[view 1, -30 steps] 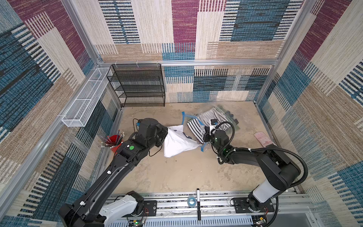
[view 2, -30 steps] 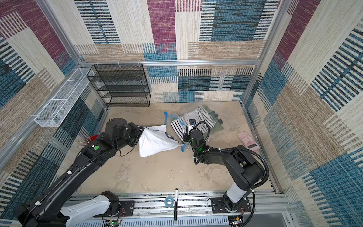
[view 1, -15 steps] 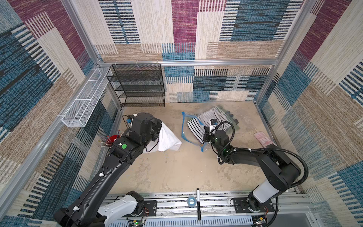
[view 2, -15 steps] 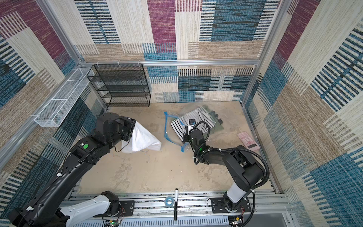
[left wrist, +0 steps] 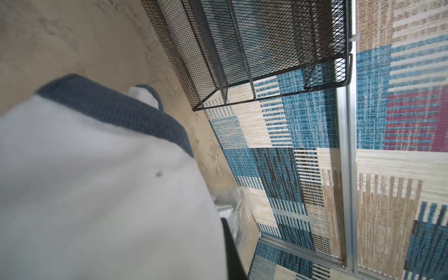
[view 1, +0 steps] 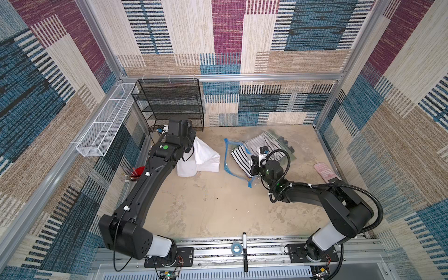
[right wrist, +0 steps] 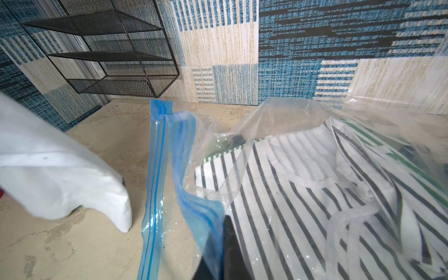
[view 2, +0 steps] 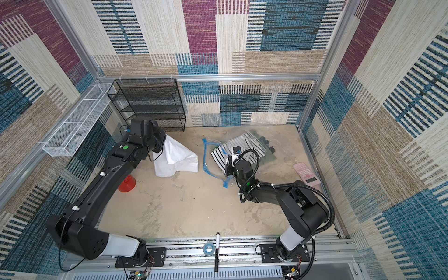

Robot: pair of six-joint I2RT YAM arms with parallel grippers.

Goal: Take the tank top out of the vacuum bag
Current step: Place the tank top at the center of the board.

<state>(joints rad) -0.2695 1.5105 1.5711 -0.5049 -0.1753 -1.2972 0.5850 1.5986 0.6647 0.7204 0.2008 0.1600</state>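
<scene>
The white tank top (view 1: 201, 157) with dark blue-grey trim (left wrist: 116, 111) is outside the vacuum bag. It hangs from my left gripper (view 1: 192, 145), which is shut on its upper part, and its lower end rests on the floor. In the left wrist view one dark finger (left wrist: 229, 252) shows beside the cloth. To its right lies the clear vacuum bag (right wrist: 278, 126) with its blue zip strip (view 1: 228, 157) gaping. My right gripper (view 1: 252, 167) is shut on the blue zip edge (right wrist: 201, 218). A black-and-white striped garment (right wrist: 291, 194) lies inside the bag.
A black mesh shelf (view 1: 169, 104) stands at the back left, close behind the left wrist. A white wire basket (view 1: 106, 121) hangs on the left wall. A red object (view 2: 126, 184) lies under the left arm, a pink remote (view 1: 324, 172) at right. A pen (view 1: 244, 249) and tape roll (view 1: 236, 247) sit on the front rail.
My left gripper has carried the tank top left and back, out of the bag's mouth and clear of it. The right gripper has kept still on the zip edge.
</scene>
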